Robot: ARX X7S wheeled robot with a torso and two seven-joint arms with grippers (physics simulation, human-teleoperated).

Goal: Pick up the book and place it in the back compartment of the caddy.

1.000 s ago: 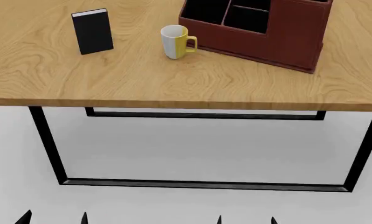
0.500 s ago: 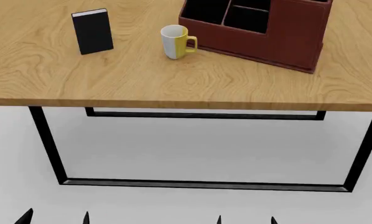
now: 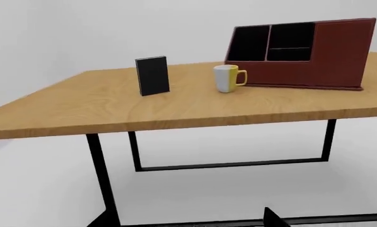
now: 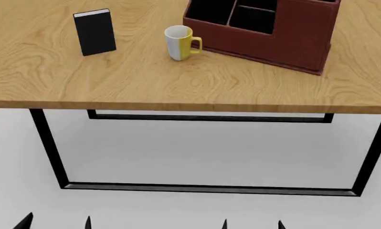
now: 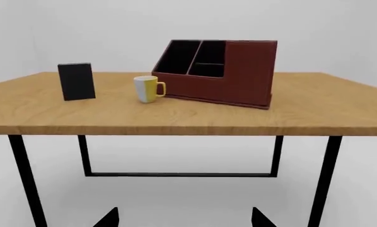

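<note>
On top of a wood-grain table (image 4: 177,86) w/ black metal frame, in a plain white room w/ pale floor: book (image 4: 94,32) upright at far left, caddy (image 4: 267,31) far right, white-yellow mug (image 4: 180,43) between, apart from both. No readable writing or logos. Left gripper (image 4: 55,223) & right gripper (image 4: 252,224): only tips show, spread apart, holding nothing, in the air at about table height & well short of the table.
</note>
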